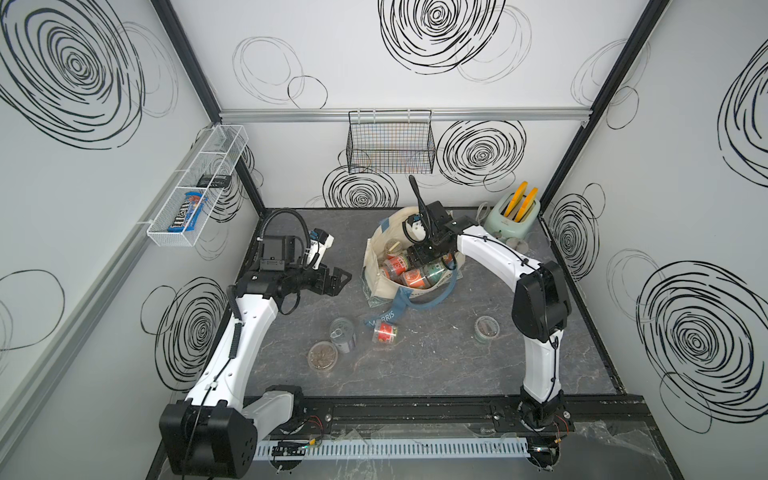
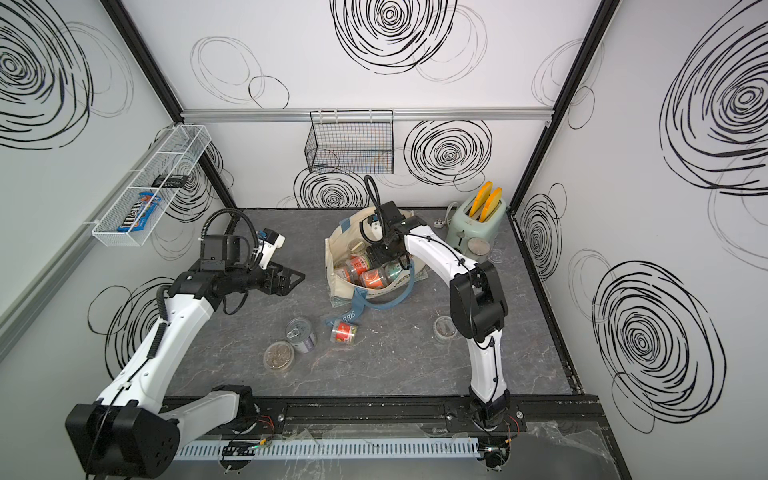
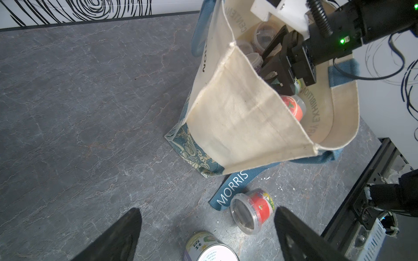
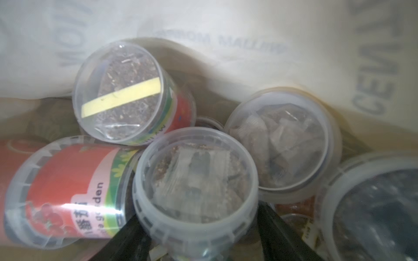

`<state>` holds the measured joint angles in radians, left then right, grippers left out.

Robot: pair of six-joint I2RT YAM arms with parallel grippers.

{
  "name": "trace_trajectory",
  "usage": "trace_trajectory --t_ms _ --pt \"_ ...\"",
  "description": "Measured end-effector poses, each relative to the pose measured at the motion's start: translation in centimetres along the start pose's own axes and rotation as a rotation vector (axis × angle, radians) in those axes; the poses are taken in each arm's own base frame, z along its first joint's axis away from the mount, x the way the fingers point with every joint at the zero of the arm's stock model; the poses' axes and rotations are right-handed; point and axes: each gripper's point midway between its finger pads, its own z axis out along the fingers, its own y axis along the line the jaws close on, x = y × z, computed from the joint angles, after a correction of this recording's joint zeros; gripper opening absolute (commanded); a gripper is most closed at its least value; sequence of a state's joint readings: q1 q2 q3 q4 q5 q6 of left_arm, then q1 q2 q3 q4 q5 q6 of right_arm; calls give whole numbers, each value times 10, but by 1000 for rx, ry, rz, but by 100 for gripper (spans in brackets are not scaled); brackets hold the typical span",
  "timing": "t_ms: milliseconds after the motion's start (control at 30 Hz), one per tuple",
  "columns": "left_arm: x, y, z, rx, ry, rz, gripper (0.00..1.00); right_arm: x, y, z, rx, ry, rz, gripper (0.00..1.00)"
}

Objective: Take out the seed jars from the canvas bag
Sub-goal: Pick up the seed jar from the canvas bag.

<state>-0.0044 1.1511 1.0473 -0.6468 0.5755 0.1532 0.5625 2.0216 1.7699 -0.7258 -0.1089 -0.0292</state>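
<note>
Grey marbled table [image 1: 415, 374], swirled walls [image 1: 415, 83] — left gripper [image 1: 343, 281] apart; right gripper [image 1: 417, 262]: open.

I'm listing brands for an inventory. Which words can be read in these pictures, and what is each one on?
"EXHIBITION": bag, inside wall.
"MORRIS": blue strap.
"m&m's": candy packet in the white basket.
"LIFT THE RING": can lid.
Red jar label: glare and blur, but "garden" and "番茄" readable.
Other bag print: cut off or blurred.
</note>
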Motion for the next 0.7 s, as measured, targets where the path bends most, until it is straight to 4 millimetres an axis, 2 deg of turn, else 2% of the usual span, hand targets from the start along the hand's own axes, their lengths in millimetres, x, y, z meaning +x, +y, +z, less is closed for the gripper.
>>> trace_trajectory --t_ms 300,700 --pt "-2 0 0 -1 -8 5 96 -6 0 2 -24 -37 -86 78" --pt "-4 1 0 -2 -14 6 96 -9 2 4 -72 -55 -93 71"
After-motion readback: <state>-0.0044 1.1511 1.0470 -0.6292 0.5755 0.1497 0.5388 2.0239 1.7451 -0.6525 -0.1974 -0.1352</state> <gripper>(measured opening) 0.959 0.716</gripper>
